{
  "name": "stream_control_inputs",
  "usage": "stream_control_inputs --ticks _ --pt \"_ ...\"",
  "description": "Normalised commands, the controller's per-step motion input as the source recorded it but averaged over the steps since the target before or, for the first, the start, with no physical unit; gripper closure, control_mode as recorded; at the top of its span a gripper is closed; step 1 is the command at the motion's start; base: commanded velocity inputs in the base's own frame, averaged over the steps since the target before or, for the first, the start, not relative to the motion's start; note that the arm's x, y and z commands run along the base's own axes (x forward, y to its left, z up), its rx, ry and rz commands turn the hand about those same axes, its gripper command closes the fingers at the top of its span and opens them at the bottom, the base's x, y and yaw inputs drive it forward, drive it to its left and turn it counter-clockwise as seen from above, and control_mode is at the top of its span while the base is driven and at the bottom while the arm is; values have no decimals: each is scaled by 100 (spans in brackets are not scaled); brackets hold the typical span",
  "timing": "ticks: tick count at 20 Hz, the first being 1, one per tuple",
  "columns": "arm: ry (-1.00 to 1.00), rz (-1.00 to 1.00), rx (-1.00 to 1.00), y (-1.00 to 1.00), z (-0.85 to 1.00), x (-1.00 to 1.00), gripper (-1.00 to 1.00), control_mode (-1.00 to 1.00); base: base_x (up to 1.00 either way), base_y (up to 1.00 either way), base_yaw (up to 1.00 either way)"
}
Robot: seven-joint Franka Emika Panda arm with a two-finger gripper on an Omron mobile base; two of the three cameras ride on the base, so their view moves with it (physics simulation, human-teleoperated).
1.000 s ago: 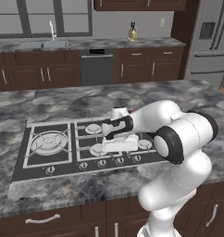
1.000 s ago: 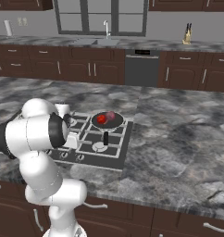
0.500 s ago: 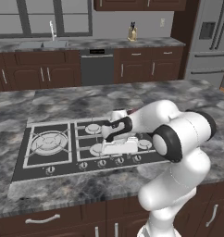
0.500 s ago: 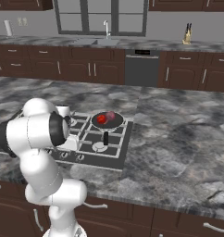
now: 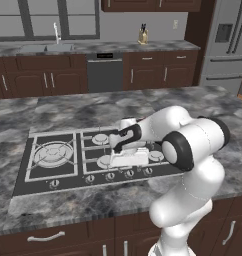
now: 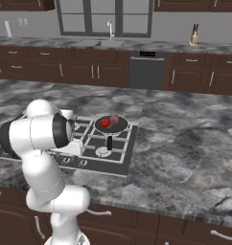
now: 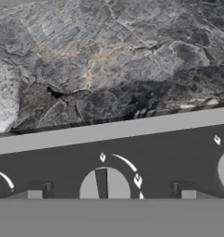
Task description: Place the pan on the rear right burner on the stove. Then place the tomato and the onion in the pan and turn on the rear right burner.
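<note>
The pan sits on the rear right burner of the stove, its black handle pointing at the front edge. Inside it lie the bright red tomato and, just behind it, the maroon-pink onion. My gripper is open and held low over the stove's knob row, with one round knob between its two fingertips. In the left base view the gripper hangs above the knobs at the stove's front edge, and my arm hides the pan.
Further knobs line the stove's front edge. The large multi-ring burner is at the stove's left end. Grey marble counter stretches right of the stove. A sink and a knife block stand on the far counter.
Hardly anything differs: my hand has crept a little closer to the knob row, and the jaws stay open. Pan, tomato and onion have not moved.
</note>
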Motion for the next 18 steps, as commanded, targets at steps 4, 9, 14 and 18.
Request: stream_control_inputs --ticks 4,9,14,18 --pt "0 0 0 0 -23 -4 -100 -100 0 0 0" --pt "0 0 0 0 -17 2 -100 -100 0 0 0" --pt "2 0 0 0 0 0 -100 -100 0 0 0" --pt "0 0 0 0 0 0 100 -100 0 0 0"
